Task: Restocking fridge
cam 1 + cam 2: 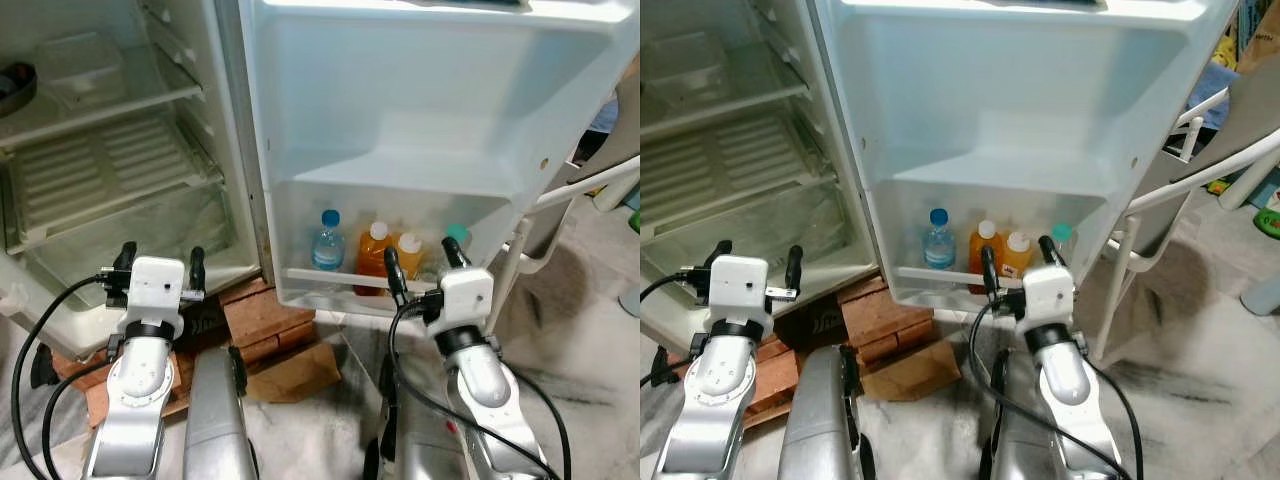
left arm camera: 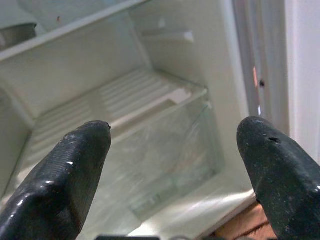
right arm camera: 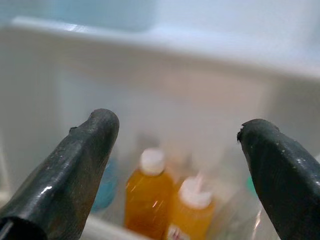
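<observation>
The fridge door (image 1: 430,110) stands open, and its bottom door shelf (image 1: 340,282) holds a blue-capped water bottle (image 1: 328,240), two orange juice bottles (image 1: 373,256) (image 1: 409,254) and a teal-capped bottle (image 1: 457,236). My right gripper (image 1: 420,262) is open and empty just in front of that shelf, pointing at the juice bottles (image 3: 147,192). My left gripper (image 1: 160,262) is open and empty before the fridge's lower compartment, facing the clear crisper drawer (image 2: 165,165).
Inside the fridge are ribbed white shelves (image 1: 95,165), a clear lidded box (image 1: 75,65) and a dark bowl (image 1: 15,85). Bricks (image 1: 265,315) and cardboard (image 1: 290,370) lie under the fridge. White chair legs (image 1: 520,250) stand right of the door.
</observation>
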Robot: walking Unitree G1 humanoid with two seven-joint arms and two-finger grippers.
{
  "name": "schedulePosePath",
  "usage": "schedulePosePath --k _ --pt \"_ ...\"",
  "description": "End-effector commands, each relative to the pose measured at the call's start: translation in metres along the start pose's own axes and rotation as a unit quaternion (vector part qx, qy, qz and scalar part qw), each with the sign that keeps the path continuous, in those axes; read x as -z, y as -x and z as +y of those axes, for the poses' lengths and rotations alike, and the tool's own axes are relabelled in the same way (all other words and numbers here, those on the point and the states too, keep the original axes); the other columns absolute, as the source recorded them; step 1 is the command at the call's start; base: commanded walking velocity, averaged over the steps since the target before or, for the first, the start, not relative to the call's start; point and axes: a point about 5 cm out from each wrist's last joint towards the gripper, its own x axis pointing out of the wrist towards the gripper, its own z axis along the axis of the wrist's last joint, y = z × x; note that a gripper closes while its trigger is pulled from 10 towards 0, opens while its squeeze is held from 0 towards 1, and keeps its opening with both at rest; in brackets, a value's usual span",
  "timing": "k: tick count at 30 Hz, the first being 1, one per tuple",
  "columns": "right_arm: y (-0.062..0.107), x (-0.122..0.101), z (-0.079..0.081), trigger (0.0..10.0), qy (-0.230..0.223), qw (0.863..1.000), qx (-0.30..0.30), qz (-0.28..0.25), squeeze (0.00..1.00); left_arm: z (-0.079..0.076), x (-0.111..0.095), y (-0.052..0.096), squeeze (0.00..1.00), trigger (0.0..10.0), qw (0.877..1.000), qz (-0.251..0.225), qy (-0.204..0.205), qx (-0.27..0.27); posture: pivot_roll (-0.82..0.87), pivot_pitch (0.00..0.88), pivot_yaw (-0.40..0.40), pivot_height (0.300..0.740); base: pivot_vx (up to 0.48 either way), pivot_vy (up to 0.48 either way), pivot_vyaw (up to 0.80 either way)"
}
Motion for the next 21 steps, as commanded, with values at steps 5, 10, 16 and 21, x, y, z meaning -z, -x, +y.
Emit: schedulePosePath --k 5,10,16,21 --pt "-0.011 -0.004 -0.002 10.0 -0.01 1.0 0.009 0.002 0.0 -0.007 0.01 0.004 0.0 10.0 0.999 0.02 0.032 0.035 0.12 0.0 0.002 0.581 0.0 0.0 0.0" --pt "-0.013 -0.001 -0.004 10.0 -0.026 0.999 0.019 0.013 0.0 -0.013 0.012 0.004 0.0 10.0 0.999 0.016 0.024 0.043 0.12 0.0 0.006 0.616 0.0 0.0 0.0" --pt "-0.015 0.001 -0.004 10.0 -0.037 0.999 0.023 0.02 0.0 -0.017 0.011 -0.002 0.0 10.0 0.997 0.013 0.037 0.059 0.12 0.0 0.002 0.665 0.0 0.0 0.0" --pt "-0.014 0.004 -0.005 10.0 -0.061 0.997 0.038 0.033 0.0 -0.018 0.009 -0.003 0.0 10.0 0.998 0.007 0.025 0.05 0.11 0.0 0.005 0.699 0.0 0.0 0.0"
